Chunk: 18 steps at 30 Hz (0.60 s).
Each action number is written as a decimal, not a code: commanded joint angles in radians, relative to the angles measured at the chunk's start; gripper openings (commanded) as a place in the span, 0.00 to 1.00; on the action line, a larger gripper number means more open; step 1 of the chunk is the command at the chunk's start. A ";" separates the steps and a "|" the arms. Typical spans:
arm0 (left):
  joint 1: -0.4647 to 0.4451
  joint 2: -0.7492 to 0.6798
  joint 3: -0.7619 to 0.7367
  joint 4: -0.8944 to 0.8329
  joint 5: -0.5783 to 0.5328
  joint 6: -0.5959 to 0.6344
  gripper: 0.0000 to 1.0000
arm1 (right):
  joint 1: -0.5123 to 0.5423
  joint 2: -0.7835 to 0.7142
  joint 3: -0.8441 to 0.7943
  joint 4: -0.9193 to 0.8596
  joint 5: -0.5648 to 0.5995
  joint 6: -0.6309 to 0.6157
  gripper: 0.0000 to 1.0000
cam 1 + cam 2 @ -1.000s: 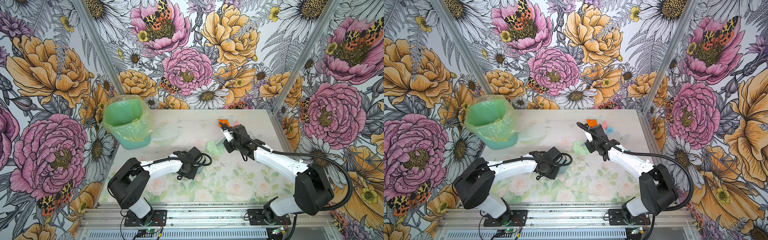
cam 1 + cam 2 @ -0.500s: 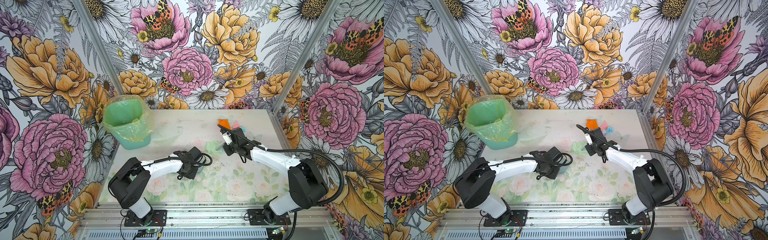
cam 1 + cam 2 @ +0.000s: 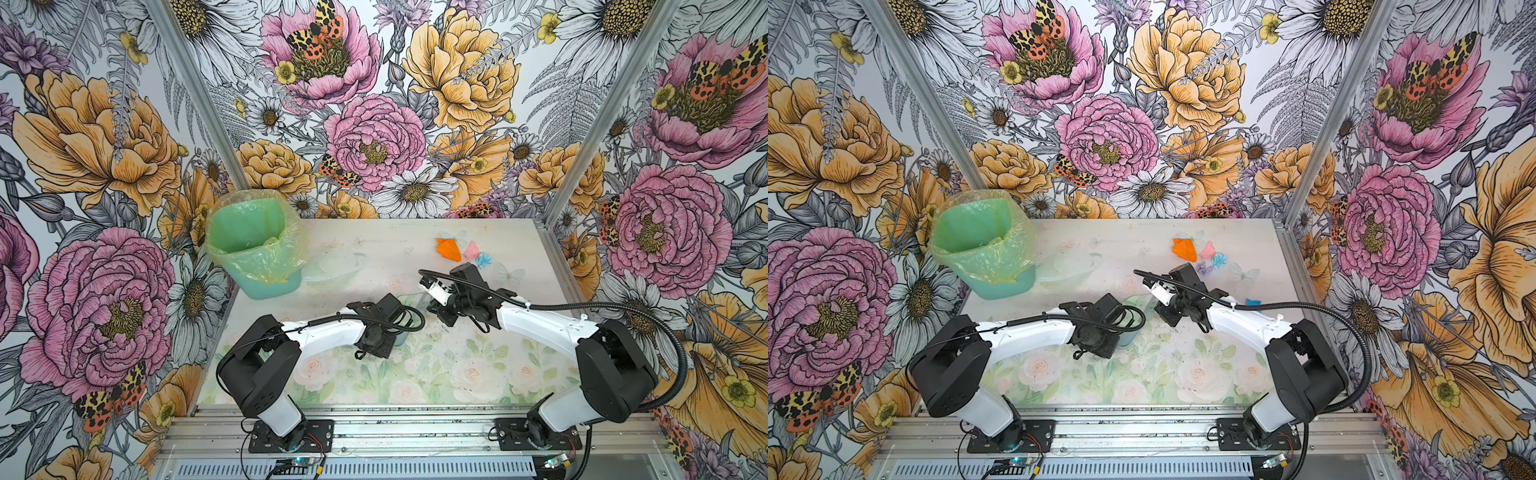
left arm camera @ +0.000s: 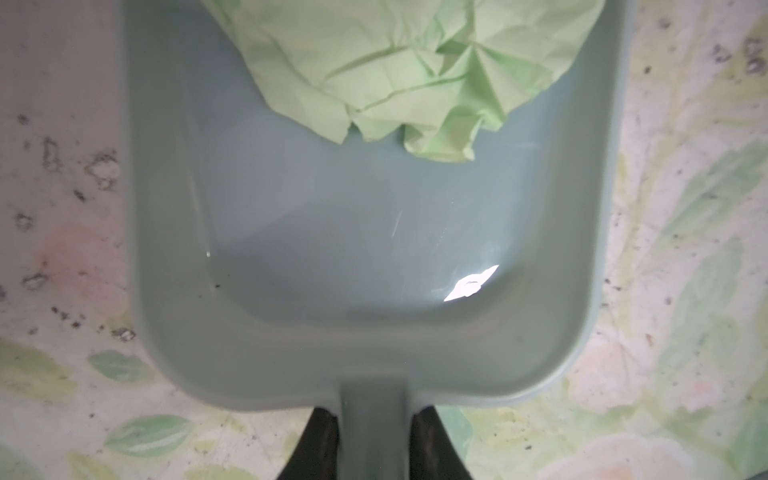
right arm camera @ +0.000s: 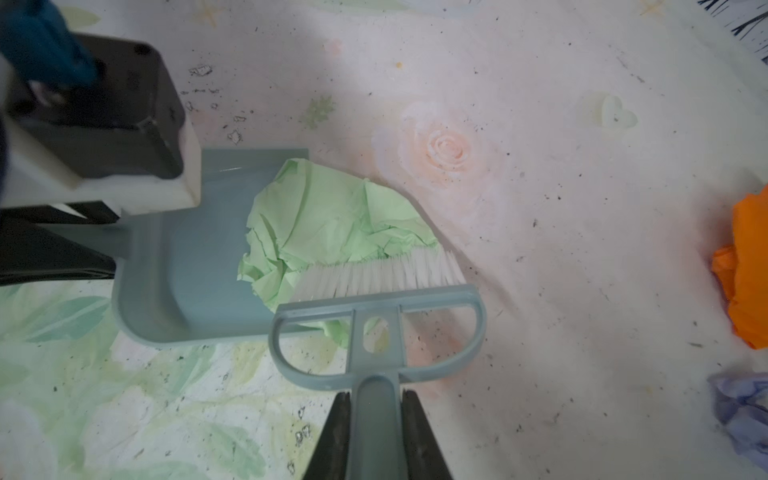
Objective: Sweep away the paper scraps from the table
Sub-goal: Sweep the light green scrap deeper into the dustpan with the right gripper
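Your pale green crumpled paper wad [image 5: 332, 220] lies near the middle of the whitish, rose-printed tabletop [image 3: 374, 245]. It straddles the open lip of the grey-blue plastic dustpan [image 4: 374, 249], part of it on the pan's floor and part spilling onto the tabletop. The white bristles [image 5: 374, 274] of the grey-blue plastic hand brush [image 5: 415, 300] touch the wad's edge at the pan's mouth.

Your right gripper [image 5: 376, 403] has its jaws pinched tight on the brush's handle. Your left gripper [image 4: 372, 419] has its jaws clamped on the dustpan's handle, and the pan sits flat on the tabletop. In both top views the two grippers meet at the centre, nearly nose to nose.

The other scraps wait on the far right of the tabletop, beyond the right gripper. There you have a bright orange wad [image 3: 449, 250], a small pink wad [image 3: 471, 250] just right of it, a light blue wad [image 3: 484, 260] and a lilac wad [image 3: 1204, 268] nearest the gripper, all clustered close together. In a top view a small deep-blue scrap [image 3: 1252, 302] peeks out just beside the right forearm.

At the far left corner stands the pale green bin lined with a yellowish plastic bag [image 3: 253, 245], well apart from every scrap. Boldly flowered walls [image 3: 374, 124] close in the left, far and right sides.
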State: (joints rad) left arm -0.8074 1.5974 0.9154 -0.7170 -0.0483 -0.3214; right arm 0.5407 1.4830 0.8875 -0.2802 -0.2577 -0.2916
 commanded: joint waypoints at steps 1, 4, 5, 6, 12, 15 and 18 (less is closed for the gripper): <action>0.011 -0.028 -0.013 0.021 -0.014 0.012 0.00 | -0.022 -0.079 -0.041 0.015 0.057 -0.029 0.00; 0.015 -0.027 -0.010 0.021 -0.013 0.018 0.00 | -0.028 -0.142 -0.073 0.057 0.075 -0.017 0.00; 0.015 -0.027 -0.010 0.021 -0.013 0.019 0.00 | -0.029 -0.163 -0.083 0.075 0.072 -0.008 0.00; 0.014 -0.025 -0.010 0.021 -0.013 0.018 0.00 | -0.032 -0.183 -0.093 0.089 0.069 -0.003 0.00; 0.014 -0.027 -0.012 0.022 -0.012 0.018 0.00 | -0.066 -0.195 -0.081 0.148 0.217 0.049 0.00; 0.014 -0.030 -0.013 0.022 -0.012 0.018 0.00 | -0.076 -0.145 -0.053 0.129 0.235 0.050 0.00; 0.014 -0.032 -0.013 0.022 -0.012 0.017 0.00 | -0.078 -0.103 -0.031 0.104 0.241 0.076 0.00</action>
State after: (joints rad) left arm -0.8009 1.5974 0.9150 -0.7136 -0.0486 -0.3138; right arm 0.4664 1.3514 0.8162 -0.1749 -0.0582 -0.2516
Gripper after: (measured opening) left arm 0.223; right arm 0.172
